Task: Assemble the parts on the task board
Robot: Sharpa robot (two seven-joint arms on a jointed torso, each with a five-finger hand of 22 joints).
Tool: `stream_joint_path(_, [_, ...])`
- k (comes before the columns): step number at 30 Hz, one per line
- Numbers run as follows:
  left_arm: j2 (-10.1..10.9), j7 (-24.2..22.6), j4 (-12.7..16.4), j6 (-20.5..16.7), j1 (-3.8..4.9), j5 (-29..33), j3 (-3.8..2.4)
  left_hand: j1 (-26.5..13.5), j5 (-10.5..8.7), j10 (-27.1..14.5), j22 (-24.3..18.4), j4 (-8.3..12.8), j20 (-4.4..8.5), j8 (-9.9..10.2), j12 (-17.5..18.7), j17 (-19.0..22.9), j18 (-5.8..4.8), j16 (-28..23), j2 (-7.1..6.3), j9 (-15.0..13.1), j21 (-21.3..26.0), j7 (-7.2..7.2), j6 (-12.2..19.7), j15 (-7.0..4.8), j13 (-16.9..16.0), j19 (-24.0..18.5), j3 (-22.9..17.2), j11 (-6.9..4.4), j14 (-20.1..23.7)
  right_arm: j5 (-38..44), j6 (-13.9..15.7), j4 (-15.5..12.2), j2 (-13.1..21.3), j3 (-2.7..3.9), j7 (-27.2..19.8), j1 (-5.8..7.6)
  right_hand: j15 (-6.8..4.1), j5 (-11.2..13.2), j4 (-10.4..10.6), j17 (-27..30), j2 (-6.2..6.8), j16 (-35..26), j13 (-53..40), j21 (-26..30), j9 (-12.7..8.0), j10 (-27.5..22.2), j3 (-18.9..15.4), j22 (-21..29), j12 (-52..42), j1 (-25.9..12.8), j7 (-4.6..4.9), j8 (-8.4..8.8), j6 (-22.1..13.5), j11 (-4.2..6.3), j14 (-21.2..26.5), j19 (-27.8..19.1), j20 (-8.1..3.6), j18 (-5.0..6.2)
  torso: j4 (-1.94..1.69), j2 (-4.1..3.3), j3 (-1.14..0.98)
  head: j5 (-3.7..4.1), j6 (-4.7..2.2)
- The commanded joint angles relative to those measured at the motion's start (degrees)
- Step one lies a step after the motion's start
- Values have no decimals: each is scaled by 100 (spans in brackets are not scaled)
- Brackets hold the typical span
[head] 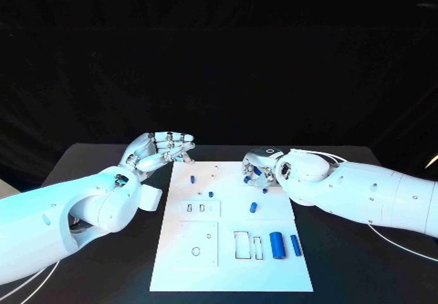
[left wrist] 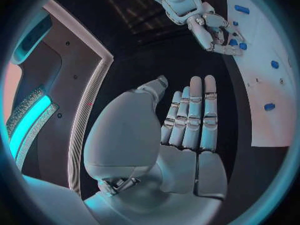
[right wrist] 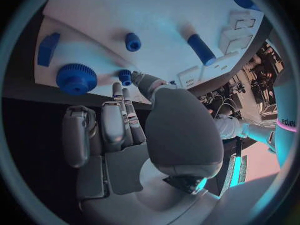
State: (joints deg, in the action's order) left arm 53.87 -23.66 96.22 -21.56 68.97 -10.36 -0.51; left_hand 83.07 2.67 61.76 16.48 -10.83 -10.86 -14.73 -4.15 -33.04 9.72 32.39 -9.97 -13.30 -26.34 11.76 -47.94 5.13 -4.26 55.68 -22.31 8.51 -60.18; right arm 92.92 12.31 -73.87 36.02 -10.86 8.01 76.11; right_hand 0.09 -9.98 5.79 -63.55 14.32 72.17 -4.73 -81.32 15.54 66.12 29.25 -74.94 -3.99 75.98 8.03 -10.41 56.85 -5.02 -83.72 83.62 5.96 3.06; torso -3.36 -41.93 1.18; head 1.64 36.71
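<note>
Left robot hand (head: 162,149) hovers off the task board's (head: 183,253) far left corner, thumb and fingers partly open, holding nothing. Right robot hand (head: 260,168) hangs low over the board's far right edge; whether it grips anything, can't tell. Its wrist camera catches a blue gear (right wrist: 76,78) beside small blue pegs (right wrist: 132,41).

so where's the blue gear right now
In the right wrist view the blue gear lies on the task board near its edge, just beyond the right hand, beside a small blue peg.
</note>
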Motion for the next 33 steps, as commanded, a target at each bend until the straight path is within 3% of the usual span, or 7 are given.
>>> stream_joint_path(1, [-4,-15,12,127,16,-15,-6,-54,13,-26,12,-20,12,30,26,-10,34,45,-20,-5,-39,20,5,-14,-1,-49,-7,15,41,54,-91,21,-26,2,9,-8,0,-3,41,8,-50,34,-11,-26,8,19,-7,-251,-35,-3,6,-31,14,13,-209,15,6,-32,4,-8,1,-11,6])
stream_joint_path(11, [-1,-13,21,161,19,6,-6,-81,12,-31,29,-42,8,35,26,-25,33,64,-13,-7,-60,24,6,-9,-1,-68,4,19,54,23,-143,66,-91,2,-5,-47,-15,-12,77,30,-196,85,-63,-54,120,137,67,-300,-94,25,-10,-157,174,35,-196,22,-2,-37,-7,-16,3,-18,10])
stream_joint_path(21, [6,24,14,154,21,9,-5,-91,12,-32,39,-52,7,36,25,-34,33,75,-4,-9,-71,27,5,-8,-2,-78,7,21,60,-18,-5,101,-121,2,90,-59,-51,-10,7,49,-361,147,-125,-80,284,319,270,-349,-156,150,-38,-291,279,83,-188,29,-29,-43,11,-30,-1,-42,21])
stream_joint_path(29, [10,48,10,140,21,9,-5,-84,13,-34,48,-52,7,37,25,-40,34,84,8,-11,-82,31,3,-8,-2,-84,2,22,64,131,342,-51,-99,7,231,-61,-99,3,-149,68,-402,188,-206,-165,442,471,358,-482,-218,253,-76,-409,337,141,-186,88,-72,-69,16,-38,-6,-39,1])
stream_joint_path(33, [1,49,-19,141,21,9,-5,-84,13,-34,48,-52,7,37,25,-40,34,84,8,-11,-82,31,3,-8,-2,-84,2,22,64,190,618,-143,-144,50,304,-59,-103,27,-179,74,-375,195,-220,-175,476,483,360,-498,-220,250,-79,-431,346,143,-185,95,-78,-72,20,-31,-1,-38,-21])
